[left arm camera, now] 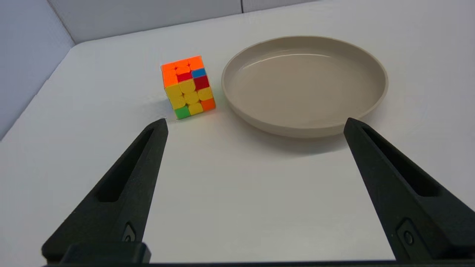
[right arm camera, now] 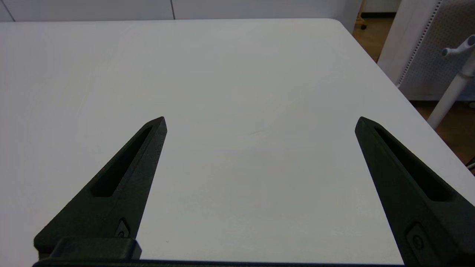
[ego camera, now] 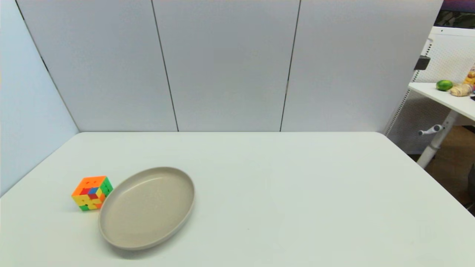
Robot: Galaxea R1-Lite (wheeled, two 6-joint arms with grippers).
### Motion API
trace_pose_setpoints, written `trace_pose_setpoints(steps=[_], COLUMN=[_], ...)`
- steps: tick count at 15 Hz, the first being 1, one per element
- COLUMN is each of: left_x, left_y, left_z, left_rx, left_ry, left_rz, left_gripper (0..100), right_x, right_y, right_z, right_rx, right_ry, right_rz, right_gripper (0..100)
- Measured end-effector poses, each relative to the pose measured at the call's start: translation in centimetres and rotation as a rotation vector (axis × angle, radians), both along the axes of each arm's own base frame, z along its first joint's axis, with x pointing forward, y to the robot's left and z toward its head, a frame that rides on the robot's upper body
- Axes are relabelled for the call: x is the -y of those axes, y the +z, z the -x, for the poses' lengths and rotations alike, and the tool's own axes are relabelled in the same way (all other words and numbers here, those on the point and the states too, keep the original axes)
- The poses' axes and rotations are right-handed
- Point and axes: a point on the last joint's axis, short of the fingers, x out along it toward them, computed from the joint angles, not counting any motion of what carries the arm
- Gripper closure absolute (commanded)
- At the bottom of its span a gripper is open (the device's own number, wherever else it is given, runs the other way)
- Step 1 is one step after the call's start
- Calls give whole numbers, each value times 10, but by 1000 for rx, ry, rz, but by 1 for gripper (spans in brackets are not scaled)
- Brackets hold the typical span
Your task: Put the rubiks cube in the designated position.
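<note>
head view: white table [ego camera: 282, 193] in front of grey partition panels [ego camera: 226, 63]. rubiks cube [ego camera: 92, 193] sat on the robot's left side of the table, near the front, orange face up, resting flat on the tabletop. beige plate [ego camera: 111, 226] was just to its right, rim very close to the cube, cannot tell if touching from here. nothing in the plate. neither arm showed in this view. second table [ego camera: 441, 97] off to the far right with a green fruit [ego camera: 444, 85] and a tan item beside it. left wrist view: left gripper [left arm camera: 255, 120] hung above the table with its 2 black fingers [left arm camera: 126, 185] spread wide, holding nothing. cube [left arm camera: 188, 86] lay ahead of the fingertips, closer to 1 finger than the other, apart from both. plate [left arm camera: 304, 129] sat beside the cube with a thin gap of table between them, so not touching. face toward the camera was mostly yellow with orange, red, blue and green squares. right wrist view: right gripper [right arm camera: 259, 119] over bare tabletop [right arm camera: 222, 74] on the robot's right side, 2 fingers [right arm camera: 122, 181] also spread wide, nothing between them. cube and plate not in this view. table edge and a white stand leg [right arm camera: 454, 85] visible beyond it.
</note>
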Motion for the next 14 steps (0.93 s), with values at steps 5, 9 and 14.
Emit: trace_pose_setpoints(steps=[5, 9, 14], left_x=[-2, -2, -3], left_y=[-31, -32, -32], left_z=[11, 12, 12], left_rx=[23, 50, 56], left_ry=[114, 119, 135], left_rz=[51, 113, 139], left_gripper=[0, 0, 0], right_x=[0, 0, 0], right_y=[0, 0, 0], right_z=[0, 0, 0], right_rx=[-1, 0, 0], right_ry=[0, 1, 1], right_rz=[0, 0, 0], right_gripper=[0, 0, 0])
